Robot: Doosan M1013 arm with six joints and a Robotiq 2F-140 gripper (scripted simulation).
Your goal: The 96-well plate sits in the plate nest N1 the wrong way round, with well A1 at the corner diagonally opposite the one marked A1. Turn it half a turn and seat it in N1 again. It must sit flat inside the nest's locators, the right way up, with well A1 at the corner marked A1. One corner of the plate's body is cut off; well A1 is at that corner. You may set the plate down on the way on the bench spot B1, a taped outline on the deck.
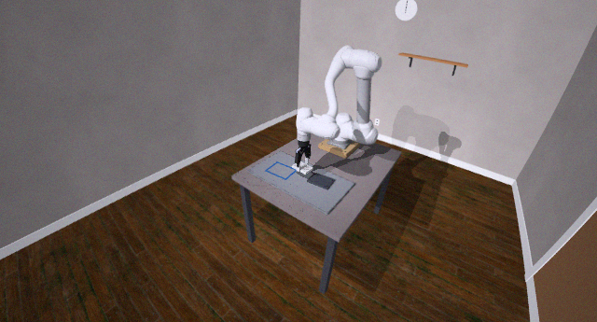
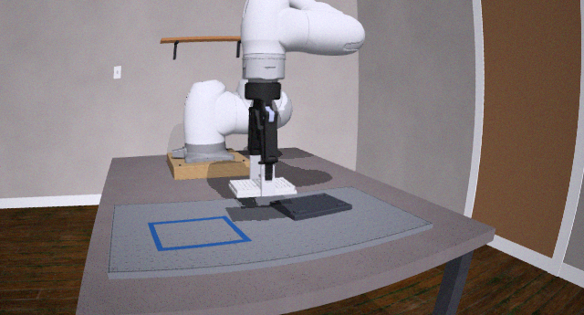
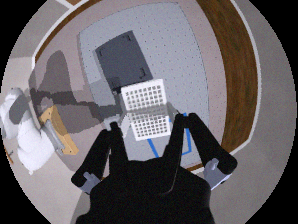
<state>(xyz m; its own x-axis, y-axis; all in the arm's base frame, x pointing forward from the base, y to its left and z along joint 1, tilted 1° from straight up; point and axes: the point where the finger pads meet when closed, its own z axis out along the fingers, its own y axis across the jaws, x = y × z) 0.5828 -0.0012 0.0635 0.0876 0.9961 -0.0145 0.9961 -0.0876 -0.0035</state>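
Note:
My gripper (image 2: 263, 175) is shut on the white 96-well plate (image 2: 259, 188) and holds it level in the air above the grey deck mat. The plate also shows in the top view (image 1: 303, 168) and in the wrist view (image 3: 147, 111), between my two black fingers. The dark plate nest N1 (image 2: 311, 205) lies empty on the mat, to the right of the plate and a little lower; it also shows in the wrist view (image 3: 121, 60). The blue taped outline B1 (image 2: 198, 233) is on the mat to the left. I cannot make out the plate's cut corner.
The grey mat (image 2: 265, 230) covers the front of the table (image 1: 317, 187). The arm's base stands on a wooden block (image 2: 207, 165) at the back of the table. The table's front edge is close to the mat.

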